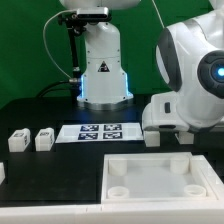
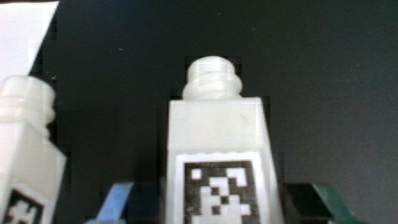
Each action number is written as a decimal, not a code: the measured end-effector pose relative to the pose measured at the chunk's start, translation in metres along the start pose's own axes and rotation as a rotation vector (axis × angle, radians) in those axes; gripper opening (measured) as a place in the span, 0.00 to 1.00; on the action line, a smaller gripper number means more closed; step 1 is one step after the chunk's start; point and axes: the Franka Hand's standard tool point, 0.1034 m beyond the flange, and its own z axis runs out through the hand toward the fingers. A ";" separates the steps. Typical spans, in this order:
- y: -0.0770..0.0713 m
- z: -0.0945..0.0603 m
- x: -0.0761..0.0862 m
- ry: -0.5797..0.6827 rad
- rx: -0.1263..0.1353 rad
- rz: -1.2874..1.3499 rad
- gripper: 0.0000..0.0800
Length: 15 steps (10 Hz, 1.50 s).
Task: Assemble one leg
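one leg (image 2: 219,130) is pinched between the gripper's fingers (image 2: 221,203), pads closed against both its sides

Pretty clearly a robotics lab setup, not anyone's home: white robot arm (image 1: 103,65) standing on a black table (image 1: 50,175), green backdrop (image 1: 30,40) behind, a marker board (image 1: 98,131) of printed tags lying flat in the middle, and even the little plastic leg (image 2: 217,150) has a black-and-white tag stuck on it
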 end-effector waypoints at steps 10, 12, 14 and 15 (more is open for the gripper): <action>0.030 -0.161 -0.021 0.776 0.015 -0.152 0.36; 0.027 -0.189 -0.033 0.988 0.000 -0.182 0.36; 0.021 -0.197 -0.029 1.215 0.051 -0.202 0.36; 0.018 -0.196 -0.031 1.353 0.088 -0.216 0.36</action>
